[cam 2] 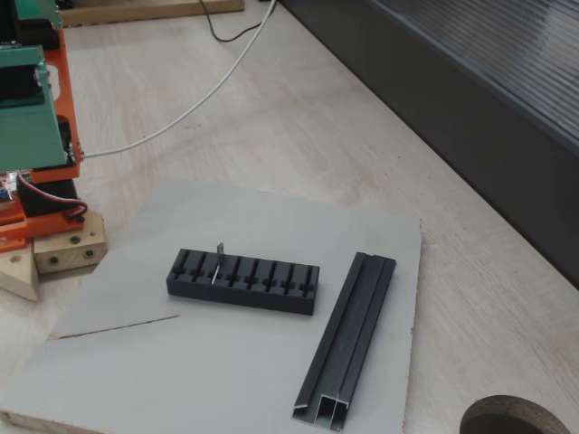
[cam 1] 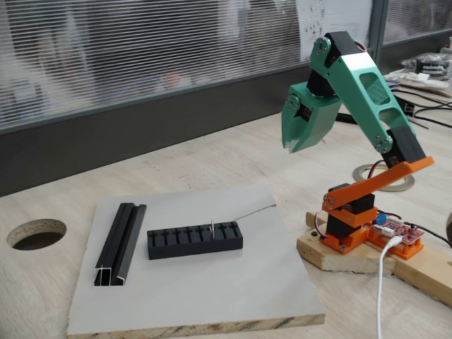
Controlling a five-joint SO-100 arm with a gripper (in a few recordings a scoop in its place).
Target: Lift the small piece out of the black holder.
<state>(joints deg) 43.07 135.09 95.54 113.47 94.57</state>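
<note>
Task not yet begun: piece [cam 1: 212,228] sitting upright in holder [cam 1: 195,240], in slot near holder's right end in this fixed view. Holder lying on grey board [cam 1: 233,296], rail [cam 1: 121,244] just beside it, thin crack in board running toward board edge. Everything left: approach, grasp, lift. Arm folded high, gripper [cam 1: 291,145] pointing down, well apart from holder, holding nothing; jaws appearing closed, cannot tell surely.
</note>
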